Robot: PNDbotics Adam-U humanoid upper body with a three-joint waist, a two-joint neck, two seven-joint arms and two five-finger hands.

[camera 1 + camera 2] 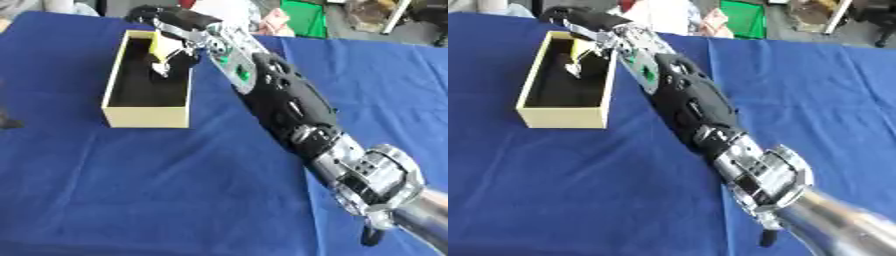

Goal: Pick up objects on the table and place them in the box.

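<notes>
1. Worktop first: a flat surface under a deep blue cloth. It carries the box well forward of the robot, so the arm must stretch nearly straight for its fingers to get there.
2. Right arm, black with silver joints, crosses from the near right corner up toward the far left. That long diagonal looks like the plain way to bring the hand over the box from the robot's own side.
3. Pale yellow rectangular cardboard box with a dark inside sits open-topped directly below the fingers, its long side running away from the robot. The open top lets a thing be lowered or dropped straight in.
4. Right hand hangs above the far end of the box, fingers pointing roughly level to the left. Keeping over the opening means a release should land inside rather than on the cloth.
5. Small pale yellow object is among the fingers, just above the box's dark floor. The fingers are opened round it, letting it go, so by my judgement it is being released.
6. Left hand shows a little at the left edge of the left eye view.
</notes>
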